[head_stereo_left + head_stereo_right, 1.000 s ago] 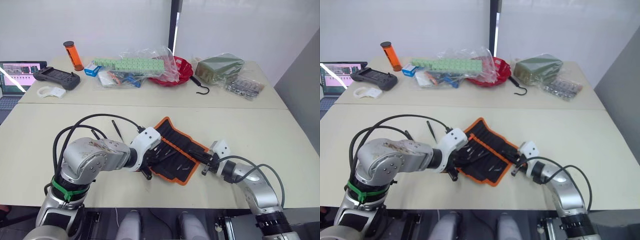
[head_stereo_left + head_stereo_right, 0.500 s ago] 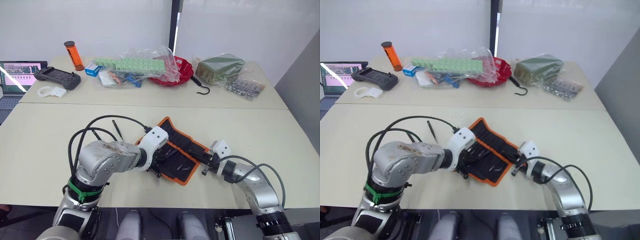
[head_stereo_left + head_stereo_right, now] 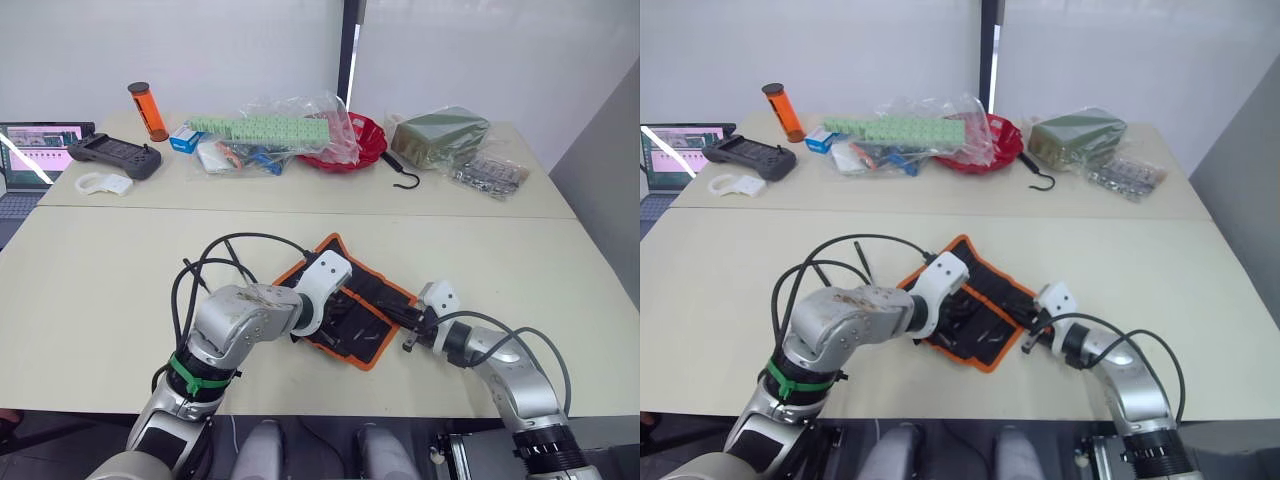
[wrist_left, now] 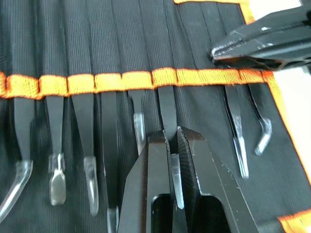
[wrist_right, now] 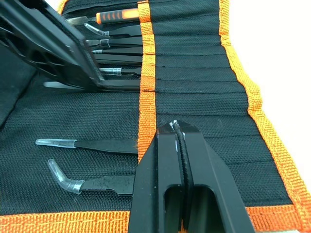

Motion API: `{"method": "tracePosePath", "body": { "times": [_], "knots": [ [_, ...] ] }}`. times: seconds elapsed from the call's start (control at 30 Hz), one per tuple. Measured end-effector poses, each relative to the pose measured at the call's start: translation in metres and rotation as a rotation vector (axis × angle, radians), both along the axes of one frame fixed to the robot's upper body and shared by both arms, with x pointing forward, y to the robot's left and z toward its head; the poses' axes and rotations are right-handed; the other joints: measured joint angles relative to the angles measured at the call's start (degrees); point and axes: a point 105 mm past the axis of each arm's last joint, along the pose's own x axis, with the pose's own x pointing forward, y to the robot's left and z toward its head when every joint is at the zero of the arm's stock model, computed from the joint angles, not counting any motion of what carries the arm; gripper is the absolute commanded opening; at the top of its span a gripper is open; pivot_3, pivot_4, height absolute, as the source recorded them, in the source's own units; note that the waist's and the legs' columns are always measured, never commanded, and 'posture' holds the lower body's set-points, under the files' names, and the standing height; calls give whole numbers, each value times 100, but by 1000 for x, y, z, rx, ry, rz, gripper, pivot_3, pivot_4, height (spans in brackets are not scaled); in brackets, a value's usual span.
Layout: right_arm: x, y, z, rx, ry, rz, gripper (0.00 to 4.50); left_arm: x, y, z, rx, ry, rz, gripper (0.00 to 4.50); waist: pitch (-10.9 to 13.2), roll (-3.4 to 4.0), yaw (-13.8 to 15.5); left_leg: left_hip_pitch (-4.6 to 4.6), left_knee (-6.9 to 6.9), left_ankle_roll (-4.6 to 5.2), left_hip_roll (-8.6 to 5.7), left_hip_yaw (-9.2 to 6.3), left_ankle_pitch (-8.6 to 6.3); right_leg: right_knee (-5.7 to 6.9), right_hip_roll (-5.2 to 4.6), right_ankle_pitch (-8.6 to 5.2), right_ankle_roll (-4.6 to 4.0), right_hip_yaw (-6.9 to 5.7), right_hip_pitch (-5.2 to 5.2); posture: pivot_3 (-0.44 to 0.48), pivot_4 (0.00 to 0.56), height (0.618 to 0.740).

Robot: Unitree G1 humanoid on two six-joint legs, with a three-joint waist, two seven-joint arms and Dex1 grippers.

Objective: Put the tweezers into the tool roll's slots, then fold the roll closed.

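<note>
The tool roll (image 3: 372,286), black with orange edging, lies open near the table's front edge. My left gripper (image 4: 174,136) hovers over its middle, shut on one black tweezer (image 4: 167,107) whose upper end sits in a slot under the orange band (image 4: 146,80). Several other tweezers (image 4: 53,126) stand in neighbouring slots. My right gripper (image 5: 179,127) is shut, its tips resting on the roll's orange band near the right edge (image 3: 402,325). Two more tweezers (image 5: 97,144) sit in slots beside it. Two loose tweezers lie on the table left of the roll.
Along the far table stand a green packet (image 3: 438,135), a black hook (image 3: 403,180), a red bowl (image 3: 358,140), plastic bags of parts (image 3: 265,130), an orange cylinder (image 3: 147,110), a controller (image 3: 113,153) and a laptop (image 3: 35,150).
My left arm has swung right, carrying its gripper from the roll's near-left edge to over the middle slots. The right gripper has stayed at the roll's right edge.
</note>
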Motion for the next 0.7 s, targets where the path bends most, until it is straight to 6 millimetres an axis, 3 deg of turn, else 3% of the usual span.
{"method": "tracePosePath", "body": {
  "times": [0.4,0.47,0.7],
  "knots": [
    [-1,2,0,2,4,-6,0,8,-5,0,15,-28,-29,14,0,1,-3,-1,0,0,0,0,0,0,0,0,1,0,-1,0,150,740],
    [-1,3,0,2,3,-5,0,8,-4,0,12,-24,-28,839,0,2,-6,0,-2,0,0,0,0,0,0,0,1,0,-1,0,150,740],
    [-1,3,0,0,2,-2,0,10,6,12,-35,-9,15,3115,1,2,-11,-1,-2,0,1,-1,0,0,1,-1,1,-1,-2,0,150,740]
  ]
}}
